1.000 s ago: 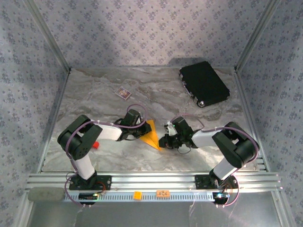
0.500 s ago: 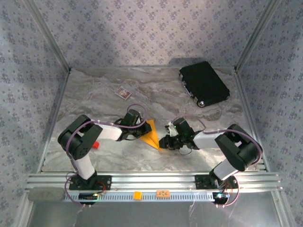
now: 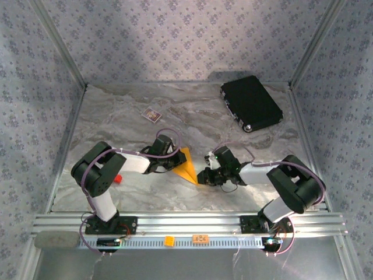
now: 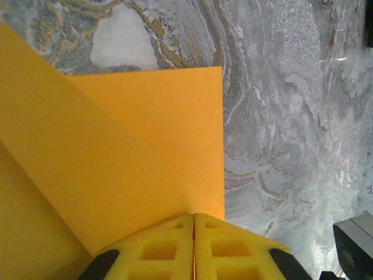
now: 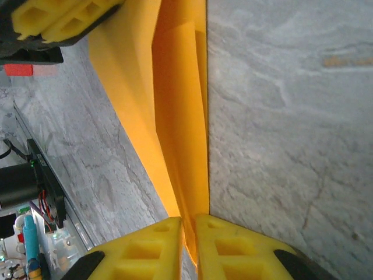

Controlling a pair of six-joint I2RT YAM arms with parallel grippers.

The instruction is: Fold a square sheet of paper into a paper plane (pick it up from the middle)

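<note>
The square sheet of paper is orange-yellow and folded into a tapering shape with a point toward the front right. It is held low over the marble table between both arms. My left gripper is shut on its left edge. In the left wrist view the yellow fingers meet on the paper, with the left gripper tight on the sheet. My right gripper holds the pointed end. In the right wrist view the folded layers run into the right gripper, whose fingers stand a sliver apart around them.
A black case lies at the back right. A small card lies at the back centre-left. A small red block sits by the left arm. An orange tag sits on the front rail. Patterned walls enclose the table.
The right arm's elbow has swung slightly right and its fingers have parted a little around the paper's point. The left arm and the paper have barely moved.
</note>
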